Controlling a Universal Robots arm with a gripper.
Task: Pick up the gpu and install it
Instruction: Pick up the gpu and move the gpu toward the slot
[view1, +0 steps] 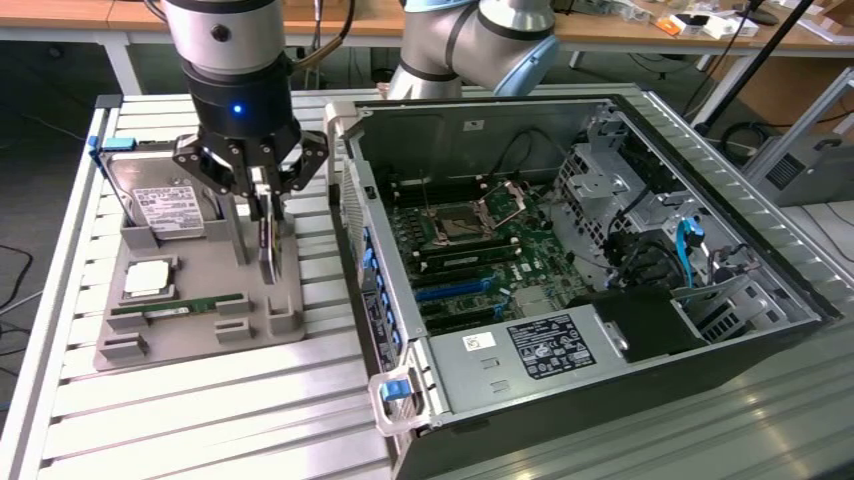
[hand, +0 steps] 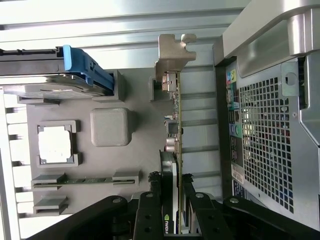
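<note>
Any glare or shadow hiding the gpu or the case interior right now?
Exterior view: the table slats glare white, the case interior is dim yet readable, the gpu evenly lit. Wrist view: the slats blow out, the square chip is washed white, the hand shut on the gpu is dark.

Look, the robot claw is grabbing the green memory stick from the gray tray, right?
No. The gripper is clamped on the gpu, the thin card standing on edge in the gray tray, not the memory stick. The wrist view shows it.
</note>
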